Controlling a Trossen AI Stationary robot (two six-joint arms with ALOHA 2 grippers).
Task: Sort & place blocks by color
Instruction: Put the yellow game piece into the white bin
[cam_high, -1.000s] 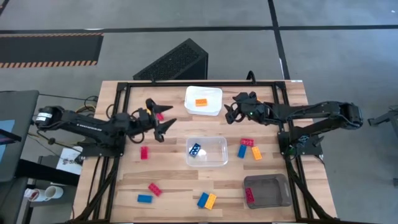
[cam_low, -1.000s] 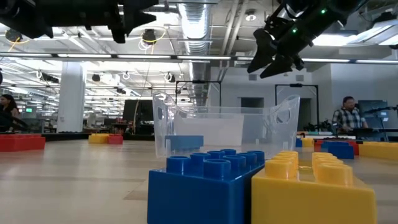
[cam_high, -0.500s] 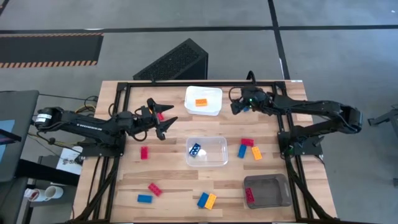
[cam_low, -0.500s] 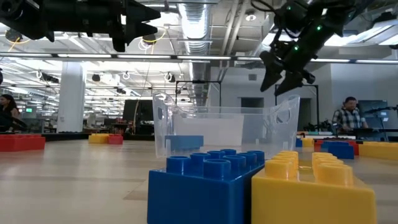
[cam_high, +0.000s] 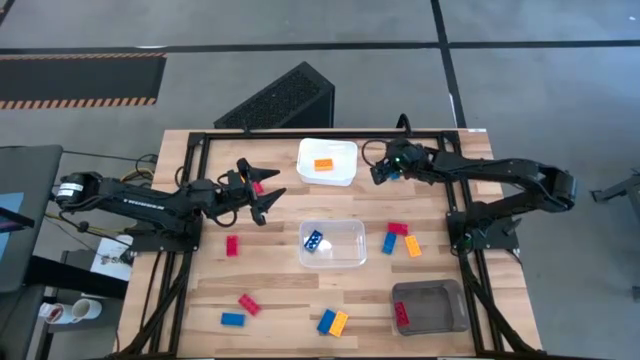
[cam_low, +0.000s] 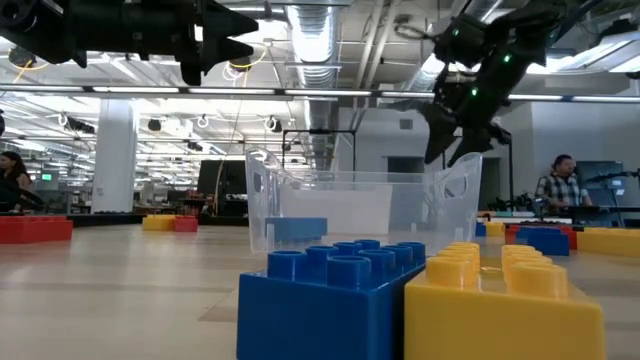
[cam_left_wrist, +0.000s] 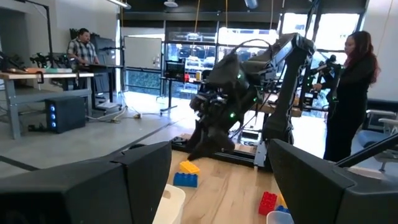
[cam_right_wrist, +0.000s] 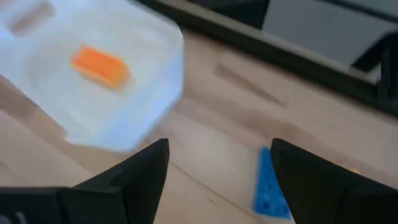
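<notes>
We see the right jaws (cam_high: 382, 172) standing open and empty above the tabletop (cam_high: 270, 275), just beside the white tray (cam_high: 343, 166), which holds one orange block (cam_high: 323, 165); through the right wrist view that orange block (cam_right_wrist: 100, 65) lies in the white tray (cam_right_wrist: 149, 93) ahead of the spread fingers (cam_right_wrist: 147, 171), with a blue block (cam_right_wrist: 271, 186) on the bare wood between them. The left jaws (cam_high: 262, 192) hang open as well, gripping nothing, with a red block (cam_high: 257, 186) lying on the table well below the two fingers. Nearer the front edge from the left jaws we find a red block (cam_high: 232, 245), and farther on a red block (cam_high: 247, 304) beside a blue block (cam_high: 232, 319). The clear tray (cam_high: 345, 255) sits between the two jaws and toward the front, holding one blue block (cam_high: 314, 241). Past the right jaws toward the front lie a red block (cam_high: 397, 229), a blue block (cam_high: 389, 242) and an orange block (cam_high: 412, 246) close together. A blue block (cam_high: 326, 321) touches a yellow-orange block (cam_high: 339, 323) near the front edge, and in the low view these same two, blue (cam_low: 325, 300) and yellow (cam_low: 500, 300), fill the foreground. The grey tray (cam_high: 440, 310) holds a red block (cam_high: 402, 313).
</notes>
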